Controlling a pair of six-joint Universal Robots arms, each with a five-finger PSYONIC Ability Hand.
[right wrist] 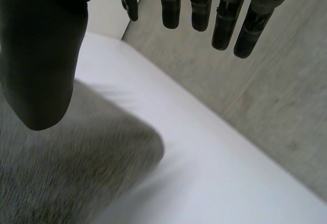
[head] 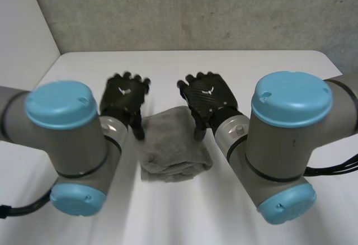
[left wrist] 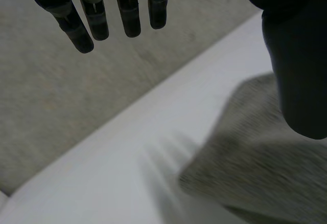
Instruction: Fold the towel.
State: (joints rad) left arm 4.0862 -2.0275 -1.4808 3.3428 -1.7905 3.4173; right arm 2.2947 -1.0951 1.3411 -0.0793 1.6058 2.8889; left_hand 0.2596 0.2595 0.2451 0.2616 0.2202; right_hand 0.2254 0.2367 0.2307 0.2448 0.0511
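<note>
Folded grey towel (head: 173,144) looked soft, limp; best pinched at corners. Left hand (head: 124,97) at its 10 o'clock, right hand (head: 207,97) at 2; both were released.

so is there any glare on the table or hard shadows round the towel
Head view: the table is evenly lit with no glare spot, and only a soft shadow runs along the near edge of the towel. Left wrist view: the left hand reads almost flat black against the pale table. Right wrist view: the same goes for the right hand, with no glare.
</note>
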